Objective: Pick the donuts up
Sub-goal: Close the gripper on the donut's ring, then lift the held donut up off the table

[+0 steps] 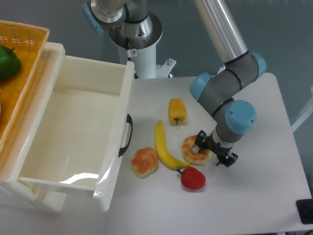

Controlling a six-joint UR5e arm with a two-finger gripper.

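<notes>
The donut [192,149] is a golden-tan ring with whitish glaze, lying on the white table between the banana [166,147] and my gripper. My gripper [214,150] hangs over the donut's right edge and covers part of it. Its two fingers are spread, one near the donut's hole, one off to the lower right. I cannot see whether the fingers touch the donut.
A knotted orange-tan bun [145,161] lies left of the banana. A red pepper [193,178] lies just below the donut. A yellow pepper [177,110] lies behind. An open white drawer [112,147] stands at left, with an orange basket [24,54] holding a green pepper.
</notes>
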